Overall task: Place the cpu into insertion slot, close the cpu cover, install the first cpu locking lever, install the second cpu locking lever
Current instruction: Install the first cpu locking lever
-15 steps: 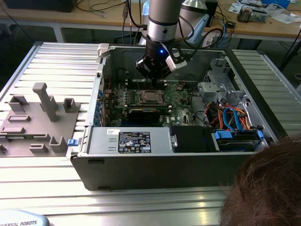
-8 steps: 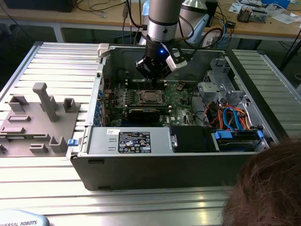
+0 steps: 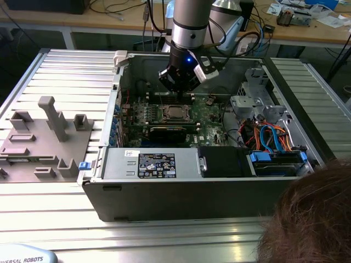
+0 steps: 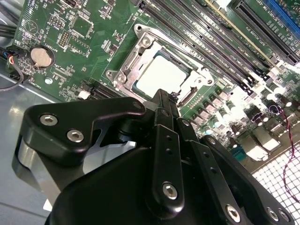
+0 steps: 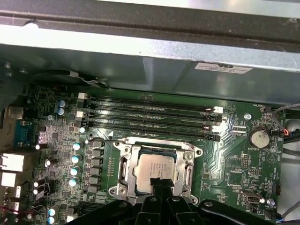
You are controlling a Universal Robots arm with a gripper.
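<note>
We're high and well back in the exterior view, looking down into the open case [image 3: 164, 186]; both wrist views sit close over the board [image 5: 234, 154], sharing the cpu [image 4: 161, 75].

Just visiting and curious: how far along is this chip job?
Done: the cpu sits on the board, the cpu cover flat around it. In hand: the fingers, closed together, are at the cover's edge. Left: whether the locking levers are latched, I cannot tell.
</note>
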